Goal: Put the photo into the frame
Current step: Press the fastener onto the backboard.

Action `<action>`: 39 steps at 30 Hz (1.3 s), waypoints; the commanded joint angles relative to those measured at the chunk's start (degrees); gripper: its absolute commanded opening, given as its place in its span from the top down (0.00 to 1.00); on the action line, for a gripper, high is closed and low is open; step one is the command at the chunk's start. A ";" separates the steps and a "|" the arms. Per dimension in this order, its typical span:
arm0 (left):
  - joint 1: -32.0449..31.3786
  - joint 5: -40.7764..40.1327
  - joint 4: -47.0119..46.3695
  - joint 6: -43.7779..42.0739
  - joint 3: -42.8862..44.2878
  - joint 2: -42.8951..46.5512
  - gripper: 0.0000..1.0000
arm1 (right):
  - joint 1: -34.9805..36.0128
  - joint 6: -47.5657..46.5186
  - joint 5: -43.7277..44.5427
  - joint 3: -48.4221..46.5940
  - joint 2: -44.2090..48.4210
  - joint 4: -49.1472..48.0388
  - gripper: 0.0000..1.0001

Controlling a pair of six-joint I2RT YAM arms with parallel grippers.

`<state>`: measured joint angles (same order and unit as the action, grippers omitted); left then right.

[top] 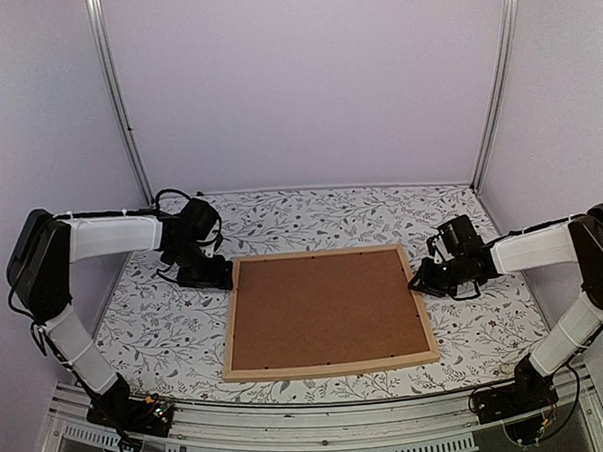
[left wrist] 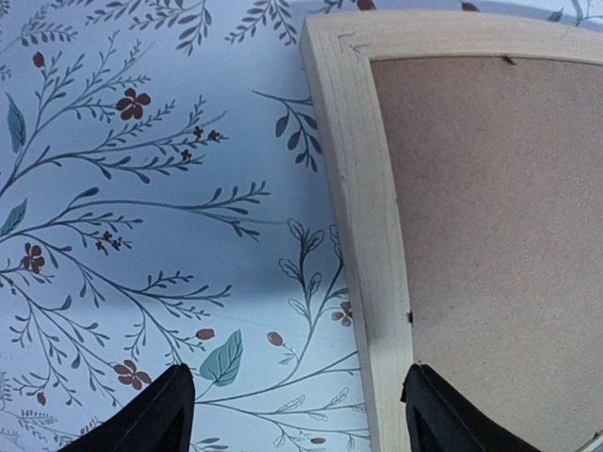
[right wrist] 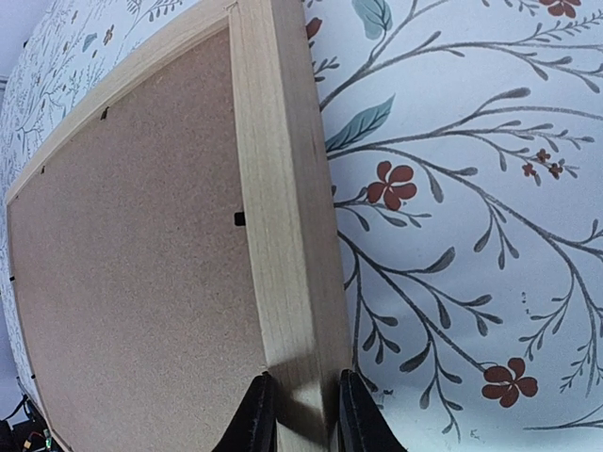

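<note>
Thin light natural-wood picture frame (top: 331, 366) lies flat mid-table, back side up, on floral-print table cover (top: 311, 211). Plain brown backing board (top: 325, 310) sits inside it.

Cat photo nowhere in sight (could be under board, can't tell).

Right gripper (right wrist: 300, 419) pinching frame's right bar. Left gripper (left wrist: 301, 414) spread wide over left bar by far-left corner, holding nothing.

My guess: either basically done, or board must come out first.

Frame (top: 331, 368) pale natural wood, fine grain; board (top: 325, 307) inside it flat brown, faintly speckled; cloth (top: 466, 319) white-blue, printed with dark grey sprigs, teal leaves, small rust-red flowers; arms (top: 112, 236) white-sleeved, black joints; walls (top: 305, 86) pale lilac; posts (top: 117, 94) silver.
</note>
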<state>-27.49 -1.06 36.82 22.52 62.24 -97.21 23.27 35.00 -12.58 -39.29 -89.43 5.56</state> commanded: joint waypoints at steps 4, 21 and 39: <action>-1.60 -1.89 1.15 0.03 2.24 -2.41 0.21 | 1.37 3.93 -1.89 1.71 -1.36 2.39 0.93; -1.66 -4.24 1.05 1.19 4.15 -7.00 0.21 | 1.61 3.45 -1.66 1.24 -1.19 3.19 0.94; -6.53 -3.04 0.98 3.29 4.53 -10.78 0.21 | 2.35 3.58 -1.18 1.23 -1.03 3.58 0.94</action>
<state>-30.30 -5.98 38.06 24.36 66.74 -104.14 24.01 35.62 -11.53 -39.24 -89.36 5.48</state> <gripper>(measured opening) 0.786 0.195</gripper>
